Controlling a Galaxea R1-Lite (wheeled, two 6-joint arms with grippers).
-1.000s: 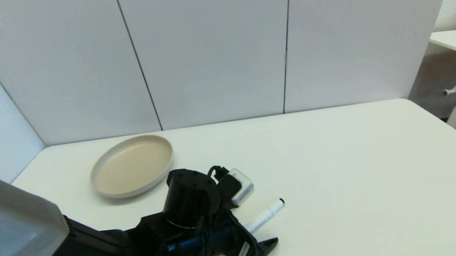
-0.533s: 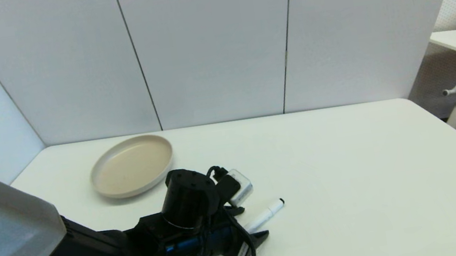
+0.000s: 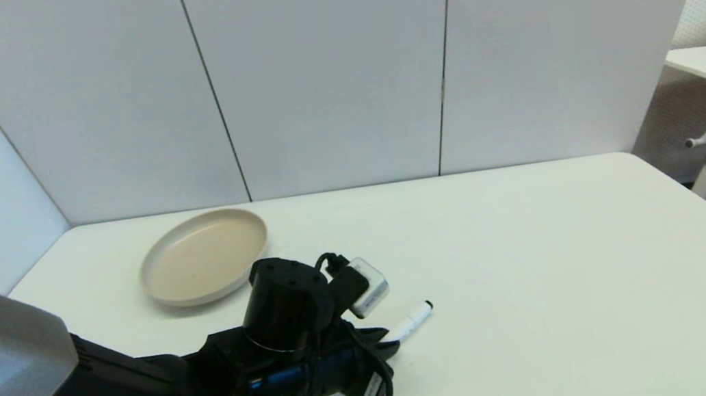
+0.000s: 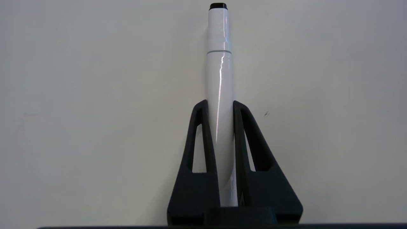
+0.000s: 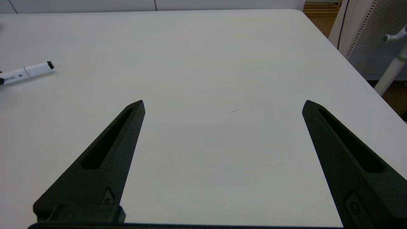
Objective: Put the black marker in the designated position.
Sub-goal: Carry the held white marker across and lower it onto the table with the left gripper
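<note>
The left end effector (image 4: 220,106) is clenching the black marker (image 4: 219,82) along its barrel, near the middle of the white bench (image 3: 540,254) just right of the beige plate (image 3: 204,257), while the right end effector (image 5: 222,105) is hovering with fingers spread wide over bare bench

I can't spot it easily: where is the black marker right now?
The black marker is clamped between the left tool's fingers, near the table's front middle, in front of the beige plate.
</note>
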